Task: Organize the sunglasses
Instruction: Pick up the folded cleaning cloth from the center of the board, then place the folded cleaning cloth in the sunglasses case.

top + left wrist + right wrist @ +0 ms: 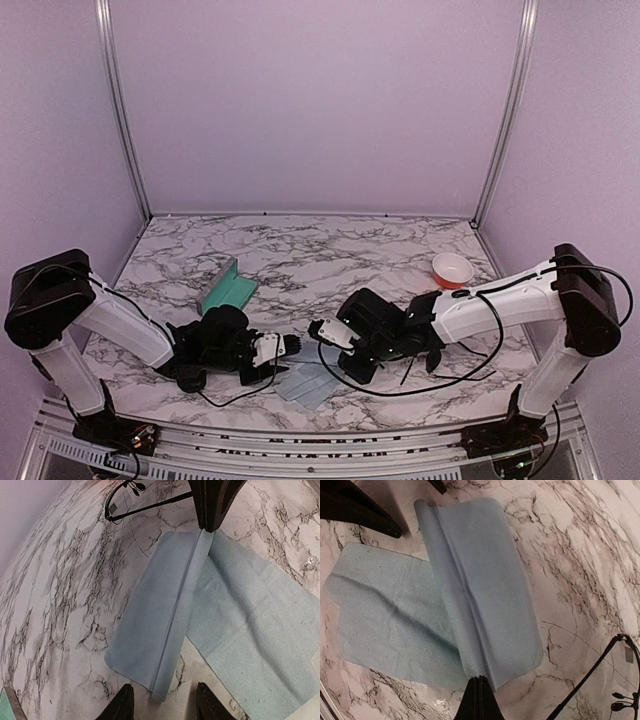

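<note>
Both arms meet low over the near middle of the marbled worktop (330,250). The left arm rises from its base at the near left corner to a raised elbow, then slopes down and inward, with its forearm almost flat and its wrist pointing to the right. The right arm mirrors it from the near right corner, its forearm stretched leftward close to the surface.

The two claws face each other tip to tip above a light blue cloth (305,382), which lies close to the near edge. The right claw (318,330) is closed, pinching one end of a raised fold that runs along the cloth. The left claw (294,343) is parted. Its fingers (122,706) stand on either side of the opposite end of that fold, and no contact with it can be seen.

One pair of sunglasses (150,506) lies on the bare worktop just beyond the cloth's far side, beside the right claw, with one slender arm extended. It is clear only in the wrist views.

A teal object (228,287) sits in the left half of the worktop. A red-and-white bowl (452,268) stands near the right edge.
</note>
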`<state>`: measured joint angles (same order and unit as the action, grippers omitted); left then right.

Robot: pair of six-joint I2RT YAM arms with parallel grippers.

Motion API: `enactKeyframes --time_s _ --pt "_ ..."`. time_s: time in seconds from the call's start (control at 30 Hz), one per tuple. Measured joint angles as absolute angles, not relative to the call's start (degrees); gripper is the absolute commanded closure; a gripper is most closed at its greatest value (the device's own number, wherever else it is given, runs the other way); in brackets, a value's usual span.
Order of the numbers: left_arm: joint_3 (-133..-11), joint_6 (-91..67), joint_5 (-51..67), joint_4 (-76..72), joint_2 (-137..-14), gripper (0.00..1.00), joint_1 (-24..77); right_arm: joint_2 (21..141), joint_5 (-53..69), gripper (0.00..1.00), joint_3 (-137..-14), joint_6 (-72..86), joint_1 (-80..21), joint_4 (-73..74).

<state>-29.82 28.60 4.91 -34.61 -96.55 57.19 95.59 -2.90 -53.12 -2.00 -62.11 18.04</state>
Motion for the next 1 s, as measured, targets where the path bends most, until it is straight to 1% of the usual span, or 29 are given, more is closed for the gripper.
enactKeyframes --time_s 0.03,0.07,0.13,0.2,0.27,0.3,0.57,0.7,0.83,1.0 --pt "-30.0 28.6 4.8 -34.7 -96.8 0.66 57.3 95.6 -2.9 1.00 -53.1 -2.0 -62.1 18.0" --pt "-30.2 28.6 4.8 -34.7 -97.1 0.72 57.4 95.6 -2.9 1.00 -53.1 -2.0 -62.1 18.0" --pt "-30.5 29.0 4.9 -34.9 -97.6 0.75 57.6 95.6 -2.9 1.00 -53.1 -2.0 -62.1 18.0" --pt "-30.9 29.2 4.7 -34.9 -98.1 0.80 57.7 95.6 -2.9 1.00 -53.1 -2.0 -62.1 18.0" --pt "-31.3 29.3 4.6 -34.9 -98.5 0.95 57.8 95.6 -2.9 1.00 -53.1 -2.0 -62.0 18.0" --pt "-31.5 29.9 4.4 -34.9 -98.8 1.00 57.9 95.6 -2.9 1.00 -53.1 -2.0 -62.0 18.0" --pt "-32.6 28.9 2.7 -34.5 -99.4 1.00 58.3 95.2 -3.1 1.00 -53.3 -2.7 -61.1 18.3" --pt "-32.8 24.6 1.5 -32.1 -95.6 1.00 58.3 94.8 -3.6 1.00 -55.5 -4.4 -59.8 19.8" --pt "-32.8 19.6 0.5 -29.7 -89.6 1.00 58.3 94.7 -4.1 1.00 -60.6 -6.7 -58.2 20.9" --pt "-33.4 13.7 -0.5 -26.1 -84.3 1.00 58.3 96.7 -4.7 1.00 -70.9 -10.5 -57.2 21.4"
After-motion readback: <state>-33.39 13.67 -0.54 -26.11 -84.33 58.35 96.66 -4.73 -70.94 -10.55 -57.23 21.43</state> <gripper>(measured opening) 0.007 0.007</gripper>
